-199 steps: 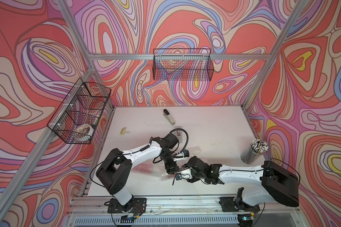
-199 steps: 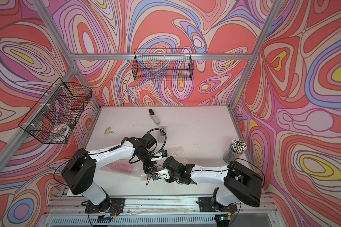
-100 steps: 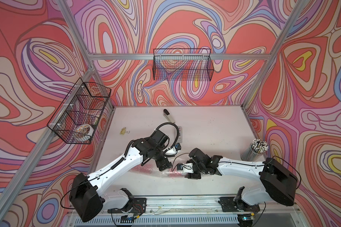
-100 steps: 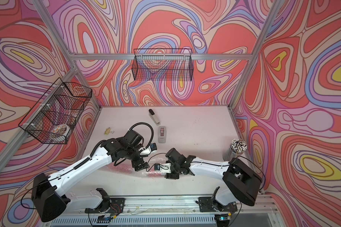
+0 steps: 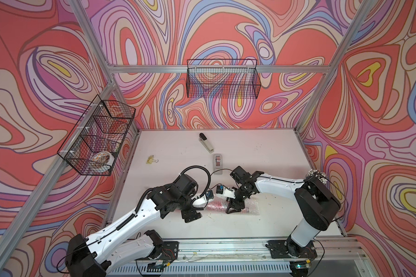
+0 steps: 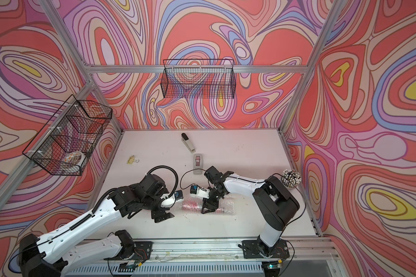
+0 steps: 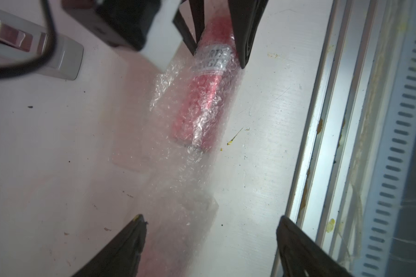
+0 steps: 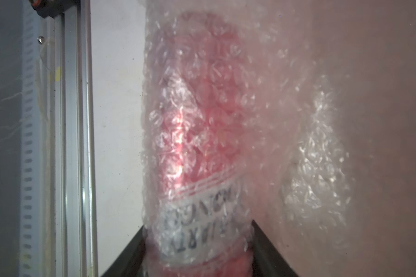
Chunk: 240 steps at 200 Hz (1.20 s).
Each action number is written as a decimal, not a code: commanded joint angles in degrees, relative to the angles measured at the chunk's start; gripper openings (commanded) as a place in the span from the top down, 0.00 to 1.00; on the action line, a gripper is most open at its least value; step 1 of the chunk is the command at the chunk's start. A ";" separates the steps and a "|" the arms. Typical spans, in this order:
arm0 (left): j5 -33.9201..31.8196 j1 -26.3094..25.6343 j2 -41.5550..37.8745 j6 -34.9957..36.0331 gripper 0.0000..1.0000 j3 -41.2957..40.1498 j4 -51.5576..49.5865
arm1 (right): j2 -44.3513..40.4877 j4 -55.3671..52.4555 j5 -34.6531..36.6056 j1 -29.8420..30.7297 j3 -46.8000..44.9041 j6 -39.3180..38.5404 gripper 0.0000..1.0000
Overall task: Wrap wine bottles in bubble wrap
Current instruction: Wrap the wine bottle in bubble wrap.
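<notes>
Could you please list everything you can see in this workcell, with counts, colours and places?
wine bottle: 1, red-pink, white label, lying front-centre, rolled in wrap
bubble wrap: 1 sheet, clear, around the bottle, loose edge on the table
tape dispenser: 1, grey, mid-table
stapler: 1, grey-black, back of table
binder clip: 1, yellow, left side
cup of white-tipped sticks: 1, right edge
back-wall basket: 1, black wire
left-wall basket: 1, black wire, holds a patterned round item
table: 1, white
left gripper: open, empty, left of the bottle
right gripper: closed on the wrapped bottle at its label
</notes>
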 commanded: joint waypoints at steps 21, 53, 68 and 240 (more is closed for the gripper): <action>-11.77 -9.14 3.37 9.95 0.14 -4.24 12.63 | 10.10 -8.32 -5.38 -0.61 3.94 -0.68 0.43; -12.22 -11.68 7.42 11.36 0.14 -4.68 20.29 | 13.90 -10.83 -7.29 -2.67 7.60 -0.90 0.43; -11.51 -12.67 10.84 11.36 0.14 -4.84 23.55 | 14.76 -11.52 -7.95 -3.38 8.58 -0.99 0.44; -15.40 -12.44 30.27 13.58 0.50 -0.54 26.24 | 12.05 -12.93 -9.61 -5.53 10.44 -2.24 0.30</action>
